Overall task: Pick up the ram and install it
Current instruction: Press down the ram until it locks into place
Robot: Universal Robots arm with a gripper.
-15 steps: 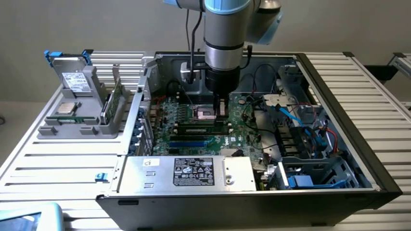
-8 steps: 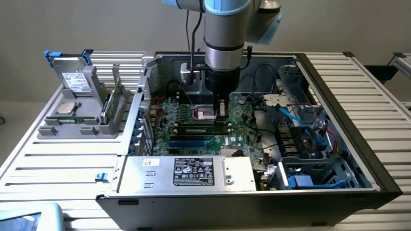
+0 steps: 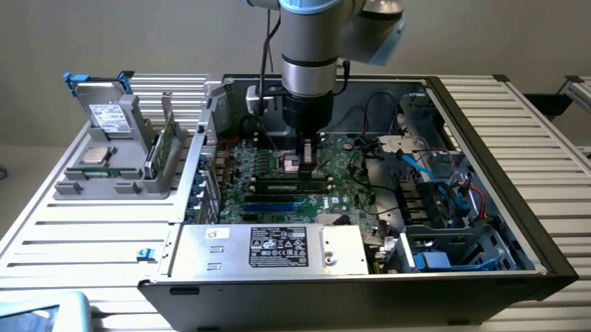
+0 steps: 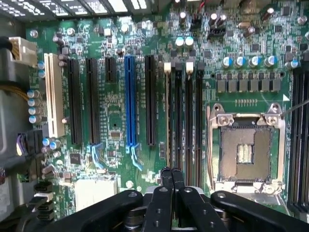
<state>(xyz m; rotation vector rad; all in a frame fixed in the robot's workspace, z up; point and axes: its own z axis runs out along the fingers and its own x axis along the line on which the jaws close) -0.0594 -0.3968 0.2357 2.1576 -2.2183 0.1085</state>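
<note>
My gripper [image 3: 308, 168] hangs inside the open computer case over the motherboard [image 3: 277, 200], fingers shut with nothing between them. A ram [image 3: 293, 184], a long green stick with dark chips, stands in a memory slot just below the fingertips. In the wrist view the shut gripper [image 4: 172, 173] sits over the end of the ram's thin top edge [image 4: 167, 116], which runs along the first of several black memory slots [image 4: 188, 121]. I cannot tell whether the fingertips touch it. Another green stick [image 3: 165, 149] stands upright in the grey holder [image 3: 111, 183] at the exterior view's left.
The empty processor socket [image 4: 246, 150] lies beside the memory slots. A blue expansion slot [image 4: 129, 101] and black ones lie on the other side. The holder also carries a grey drive [image 3: 111, 117] and a square silver chip [image 3: 95, 155]. Cables and a drive cage [image 3: 443, 200] fill the case's right side.
</note>
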